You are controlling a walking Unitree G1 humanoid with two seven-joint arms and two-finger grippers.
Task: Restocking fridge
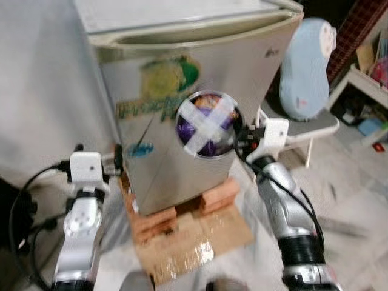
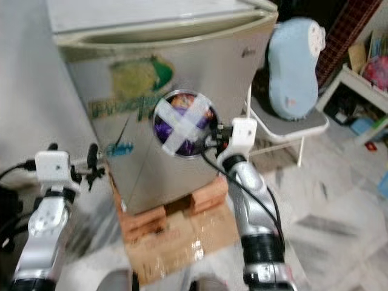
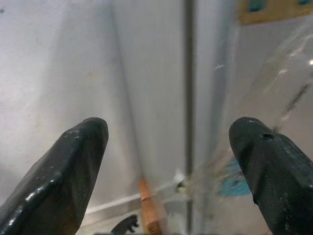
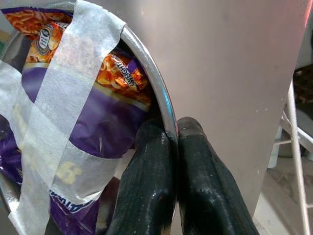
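The right end effector [image 4: 173,147] is clenched on the rim of the bowl [image 1: 207,123] of taped snacks; the left end effector [image 3: 171,161] is released beside the fridge [image 1: 242,66]. Use it to open the door, keeping the bowl level.

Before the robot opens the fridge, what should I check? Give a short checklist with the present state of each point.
1. Right gripper clamped on the bowl rim: ok.
2. Tape crosses the bowl, snack bag kept inside: ok.
3. Left gripper open and carrying nothing: ok.
4. Fridge door shut: ok.
5. Left gripper at the door edge: cannot tell; it is beside the fridge's left side.
6. Fridge steady on bricks: cannot tell.
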